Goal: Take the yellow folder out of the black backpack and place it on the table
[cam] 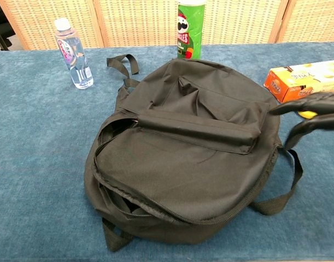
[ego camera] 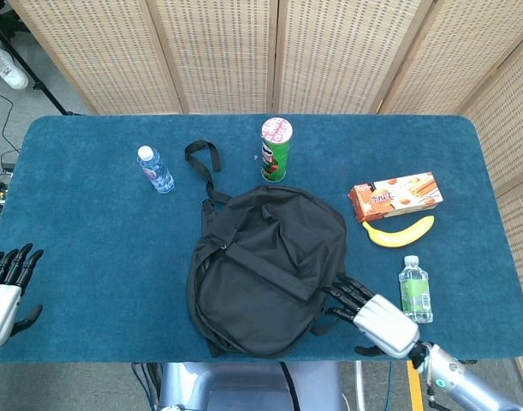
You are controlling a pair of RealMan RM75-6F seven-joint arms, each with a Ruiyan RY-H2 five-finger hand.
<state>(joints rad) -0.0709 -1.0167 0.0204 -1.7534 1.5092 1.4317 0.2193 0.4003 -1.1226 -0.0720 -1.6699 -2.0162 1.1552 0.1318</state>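
Observation:
The black backpack (ego camera: 265, 267) (cam: 188, 158) lies flat in the middle of the blue table (ego camera: 90, 240), its zip partly undone along the near rim. No yellow folder shows; the bag's inside is dark. My right hand (ego camera: 371, 317) (cam: 311, 112) hovers open at the backpack's right edge, fingers spread toward the strap. My left hand (ego camera: 4, 287) stays open at the table's near left corner, far from the bag, and is absent from the chest view.
A clear water bottle (ego camera: 155, 169) stands at the back left, a green chips can (ego camera: 276, 150) behind the bag. To the right lie an orange snack box (ego camera: 395, 196), a banana (ego camera: 399, 232) and a small green-label bottle (ego camera: 414, 289).

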